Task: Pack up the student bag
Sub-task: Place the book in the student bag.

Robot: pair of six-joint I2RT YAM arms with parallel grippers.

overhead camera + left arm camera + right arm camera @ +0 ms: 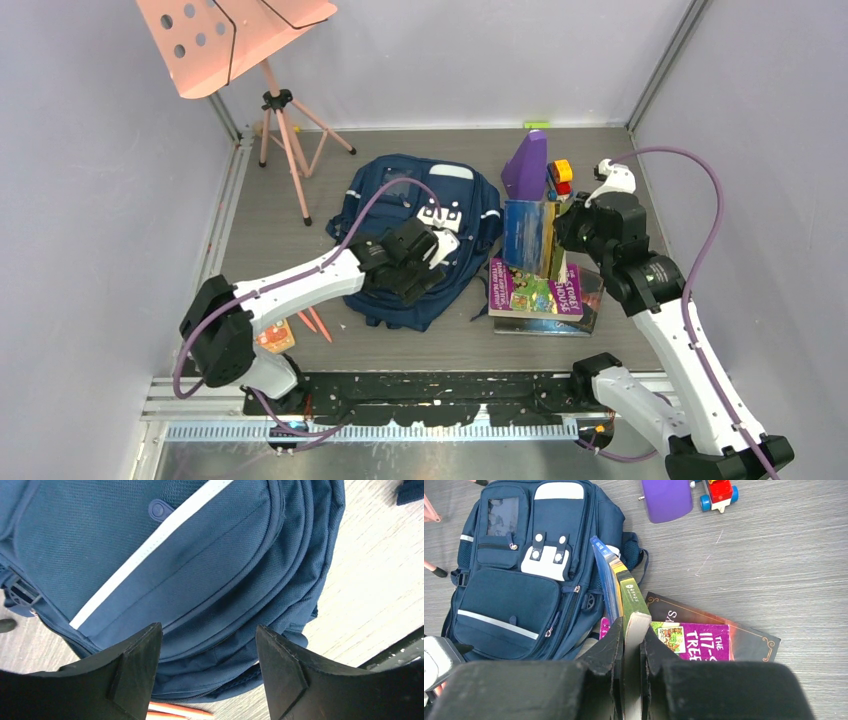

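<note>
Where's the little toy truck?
Top view: the toy truck sits at the back right, just right of the purple thing.

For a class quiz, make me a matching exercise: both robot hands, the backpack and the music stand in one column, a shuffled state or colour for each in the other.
Column one:
1. left hand
2. right hand
3. student bag
4. music stand

Column two:
A. pink
B. shut on the green-spined book
C. navy blue, lying flat on the table
D. open, over the bag's front

Pairs: 1-D, 2-B, 3-C, 4-A
</note>
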